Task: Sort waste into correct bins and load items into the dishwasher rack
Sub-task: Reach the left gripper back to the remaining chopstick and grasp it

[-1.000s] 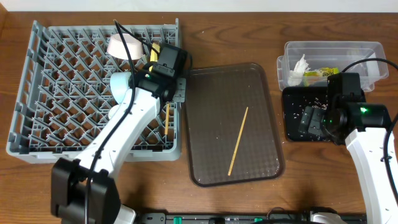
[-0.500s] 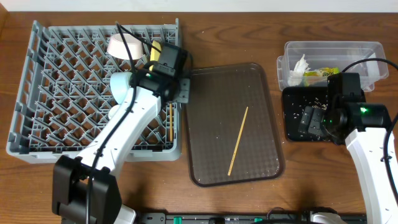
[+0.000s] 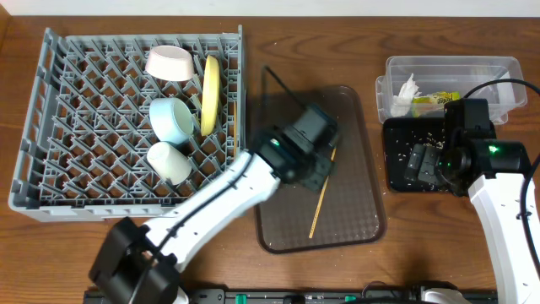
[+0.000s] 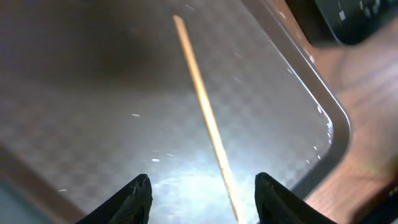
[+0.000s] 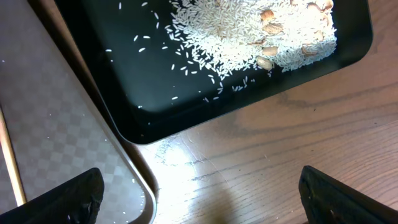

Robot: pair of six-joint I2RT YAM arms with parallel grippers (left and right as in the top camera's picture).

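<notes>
A single thin wooden chopstick (image 3: 317,211) lies slanted on the flat brown tray (image 3: 354,221) in the middle of the table (image 3: 422,253). The left gripper (image 3: 321,166) hangs over its upper end.

The left wrist view shows what the overhead view hides. The chopstick (image 4: 205,112) runs between the two dark fingers of the left gripper (image 4: 202,193). It lies nearer the finger on the right of the picture. The fingers stand part-way apart and hold nothing. They do not touch the tray.

To the left of the brown tray stands the grey dishwasher rack (image 3: 84,110). In it, from back to front, are a white bowl (image 3: 169,63), a light-blue bowl (image 3: 171,120) and a pale cup (image 3: 169,162). A yellow plate (image 3: 209,95) stands on edge beside them.

At the far right a clear tub (image 3: 485,72) holds a white tissue (image 3: 407,91) and a green-and-yellow snack wrapper (image 3: 434,100). Just in front of it sits the black tray (image 3: 396,160), with the right gripper (image 3: 422,162) above it.

Only the right wrist view shows the rice scraps (image 5: 249,31) clearly. They are heaped white grains with some tan bits, thinning out across the black tray (image 5: 137,87). The right gripper (image 5: 205,199) is spread wide and empty, over bare wood by that tray's corner. The edge of the brown tray (image 5: 56,143) lies close beside it.
</notes>
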